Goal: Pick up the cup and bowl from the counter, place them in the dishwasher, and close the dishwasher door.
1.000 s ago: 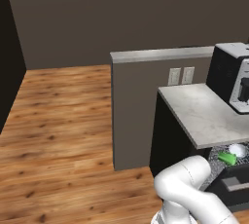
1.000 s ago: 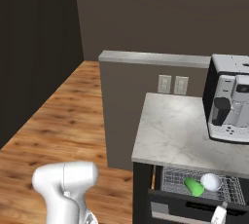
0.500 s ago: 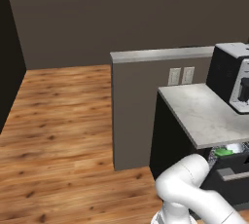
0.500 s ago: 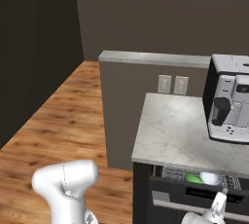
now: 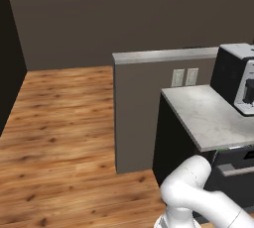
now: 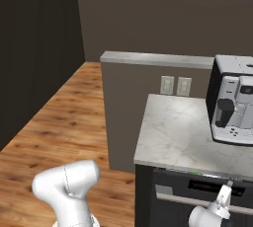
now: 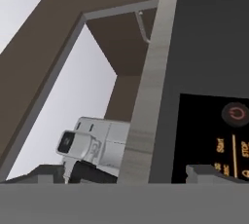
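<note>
The wooden floor [image 5: 64,138] spreads across the left of both base views, with a dark wall [image 6: 163,14] at the far side. A grey partition wall [image 6: 128,117] with 2 sockets [image 6: 175,86] stands at the far end of the counter [image 6: 183,139], whose pale marbled top is bare apart from the black-and-silver coffee machine [image 6: 234,100] at its far right. Under the near edge of the counter sits the dishwasher [image 6: 197,191]; the dishwasher door [image 5: 235,170] stands nearly upright, almost shut, with a thin sliver of green just visible at the gap along its top in the left base view. Whether that sliver is the cup cannot be told, and the bowl is hidden. The white arm [image 5: 198,197] reaches low toward the door. In the hand view the gripper [image 7: 126,172] has its jaws spread wide, with nothing held, the counter's pale edge [image 7: 146,101] running up between the finger tips [image 7: 202,172].
</note>
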### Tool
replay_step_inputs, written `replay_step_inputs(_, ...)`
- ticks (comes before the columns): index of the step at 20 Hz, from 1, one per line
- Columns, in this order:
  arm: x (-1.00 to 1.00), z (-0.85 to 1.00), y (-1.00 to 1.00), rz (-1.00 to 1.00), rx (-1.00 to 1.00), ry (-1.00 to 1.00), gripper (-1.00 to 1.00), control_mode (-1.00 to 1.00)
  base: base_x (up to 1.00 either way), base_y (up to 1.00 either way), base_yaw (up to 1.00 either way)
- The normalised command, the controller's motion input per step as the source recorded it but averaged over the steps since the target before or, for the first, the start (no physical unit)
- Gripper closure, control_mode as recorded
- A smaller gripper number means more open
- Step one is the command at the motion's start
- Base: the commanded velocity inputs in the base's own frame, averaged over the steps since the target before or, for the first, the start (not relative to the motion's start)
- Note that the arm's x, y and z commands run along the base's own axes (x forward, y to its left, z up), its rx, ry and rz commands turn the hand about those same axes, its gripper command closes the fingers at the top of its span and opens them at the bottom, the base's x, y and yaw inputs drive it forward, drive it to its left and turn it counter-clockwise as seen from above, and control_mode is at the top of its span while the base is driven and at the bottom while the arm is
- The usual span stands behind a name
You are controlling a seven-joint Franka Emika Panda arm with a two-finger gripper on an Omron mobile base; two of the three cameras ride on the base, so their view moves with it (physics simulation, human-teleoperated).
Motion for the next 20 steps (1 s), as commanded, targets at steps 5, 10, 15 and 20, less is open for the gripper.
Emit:
replay_step_inputs(5,0.40,-0.15,0.00,-0.02,-0.12,-0.19,-1.00,-1.00,0.00,0.00,0.00)
replay_step_inputs(10,0.54,-0.17,0.00,-0.03,-0.14,-0.20,-1.00,-1.00,0.00,0.00,0.00)
replay_step_inputs(15,0.50,-0.20,0.00,-0.04,-0.18,-0.22,-1.00,-1.00,0.00,0.00,0.00)
replay_step_inputs(20,0.66,-0.21,0.00,-0.04,-0.20,-0.21,-1.00,-1.00,0.00,0.00,0.00)
